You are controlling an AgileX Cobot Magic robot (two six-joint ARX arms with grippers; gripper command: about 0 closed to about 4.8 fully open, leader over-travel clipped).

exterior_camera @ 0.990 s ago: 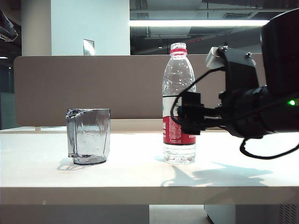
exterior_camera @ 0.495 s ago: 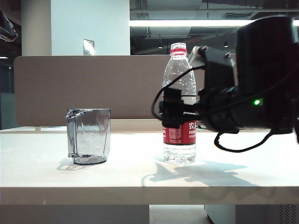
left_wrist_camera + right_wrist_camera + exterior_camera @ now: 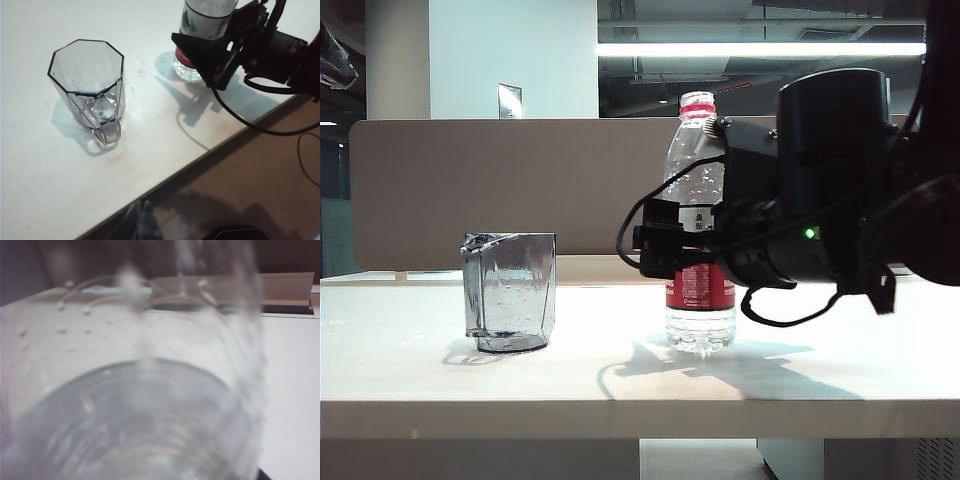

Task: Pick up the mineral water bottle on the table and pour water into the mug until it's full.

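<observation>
The mineral water bottle [image 3: 695, 160] stands upright on the table [image 3: 620, 385], right of centre, showing its red neck ring and red-and-white label. My right gripper [image 3: 655, 252] is open at label height, and its near finger [image 3: 200, 55] crosses in front of the label. The bottle [image 3: 150, 415] fills the right wrist view as a blur, hiding the fingers there. The smoky-grey mug [image 3: 510, 290] stands to the left, apart from the bottle; seen from above, the mug [image 3: 90, 80] holds only droplets. My left gripper [image 3: 140, 216] hangs past the table's front edge, fingertips together.
A brown-grey divider panel [image 3: 470, 180] runs behind the table. Small water drops [image 3: 142, 72] lie on the tabletop between mug and bottle. The right arm's cable [image 3: 240, 122] loops over the front edge [image 3: 165, 182].
The right arm has swung leftward so its open gripper now reaches the bottle at label height. The bottle has shifted slightly left. Mug and left gripper are unmoved.
</observation>
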